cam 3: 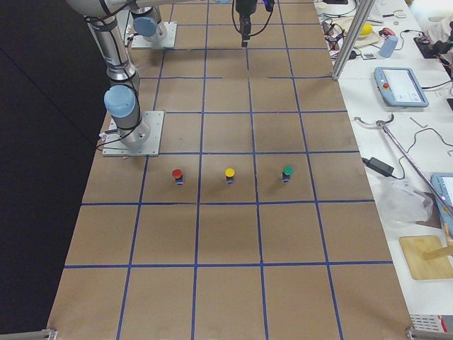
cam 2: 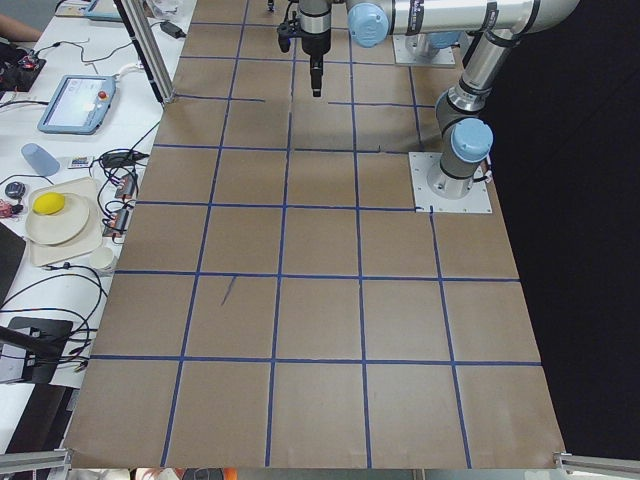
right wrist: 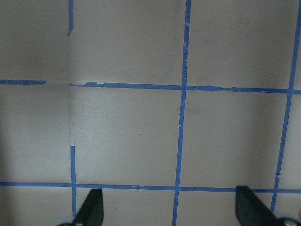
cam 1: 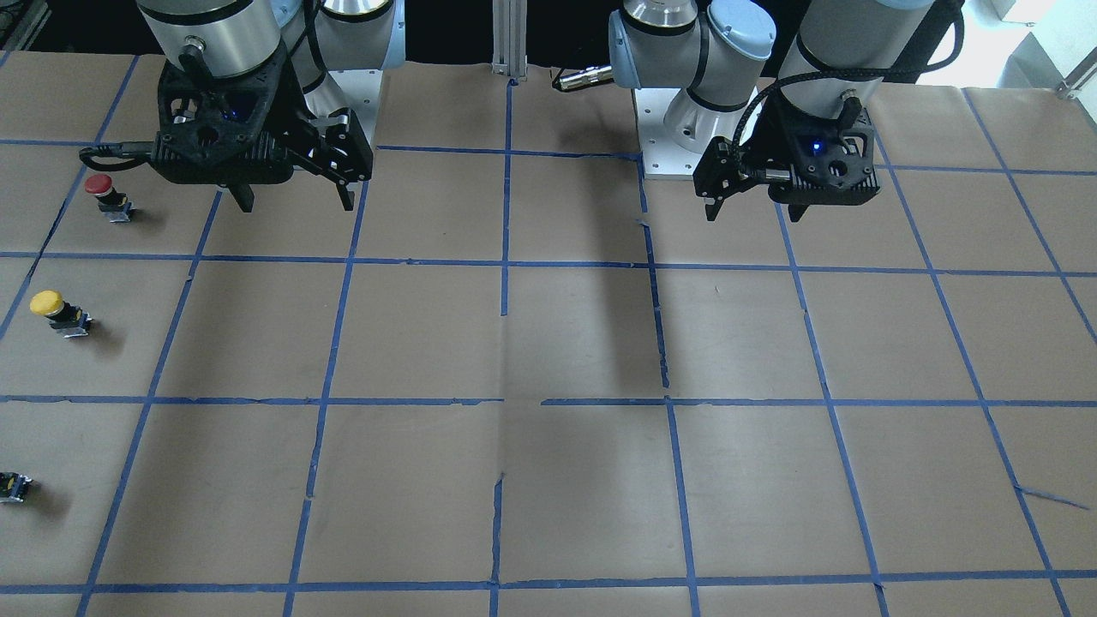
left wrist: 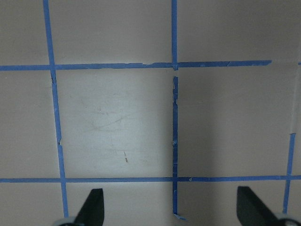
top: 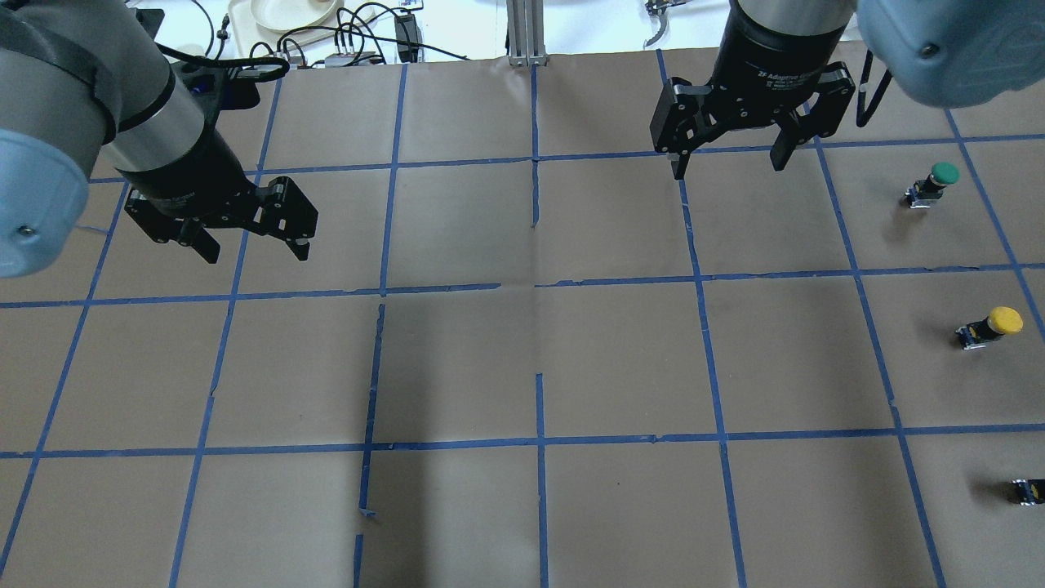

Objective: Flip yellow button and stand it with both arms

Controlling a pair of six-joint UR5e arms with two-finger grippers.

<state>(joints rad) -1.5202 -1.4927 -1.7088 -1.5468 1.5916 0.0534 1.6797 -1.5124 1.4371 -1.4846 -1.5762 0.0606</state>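
The yellow button [cam 1: 56, 313] stands on the brown paper at the table's right end, yellow cap uppermost; it also shows in the overhead view [top: 992, 325] and the exterior right view [cam 3: 229, 175]. My right gripper [cam 1: 296, 204] hangs open and empty above the table, well away from the button; it also shows overhead [top: 728, 168]. My left gripper [cam 1: 753, 214] is open and empty over the table's other half, also seen overhead [top: 255, 254]. Both wrist views show only taped paper between wide-apart fingertips [left wrist: 91, 209] [right wrist: 91, 209].
A red-capped button [cam 1: 107, 197] stands on the robot's side of the yellow one and a green-capped button [top: 935, 184] on the far side; the three form a row [cam 3: 177, 175]. Blue tape lines grid the paper. Side tables with cables and dishes [cam 2: 60, 215] border the operators' edge.
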